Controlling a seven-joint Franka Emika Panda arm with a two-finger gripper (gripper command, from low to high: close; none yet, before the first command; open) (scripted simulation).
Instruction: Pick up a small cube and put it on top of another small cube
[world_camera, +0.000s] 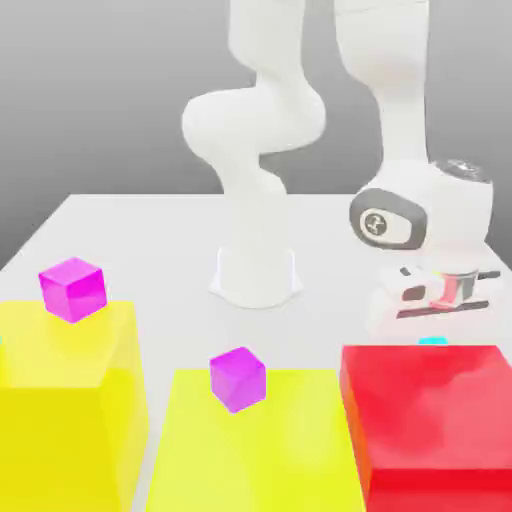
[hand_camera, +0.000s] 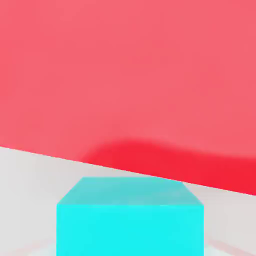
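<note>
On the exterior view's left, a small magenta cube (world_camera: 72, 289) sits on top of a big yellow block (world_camera: 65, 400). Toward the middle, a second magenta cube (world_camera: 238, 378) rests on a lower yellow block (world_camera: 255, 445). Behind them my white arm's base (world_camera: 257, 270) stands on the pale desk (world_camera: 150, 240).

On the exterior view's right, a big red block (world_camera: 435, 420) stands near the camera. Just beyond its far edge, a sliver of the small cyan cube (world_camera: 432, 341) shows, sitting low on the desk. My end effector (world_camera: 440, 300) hangs directly over it, pointing down.

From my hand view, the cyan cube (hand_camera: 130, 215) sits close below, with the red block's wall (hand_camera: 125, 75) rising just beside it.

My end effector is open. I judge that it has yet to close on the cyan cube.

So far, nothing is stacked. Still to do: grasp and lift the cube, carry it to another small cube, and set it on top.
</note>
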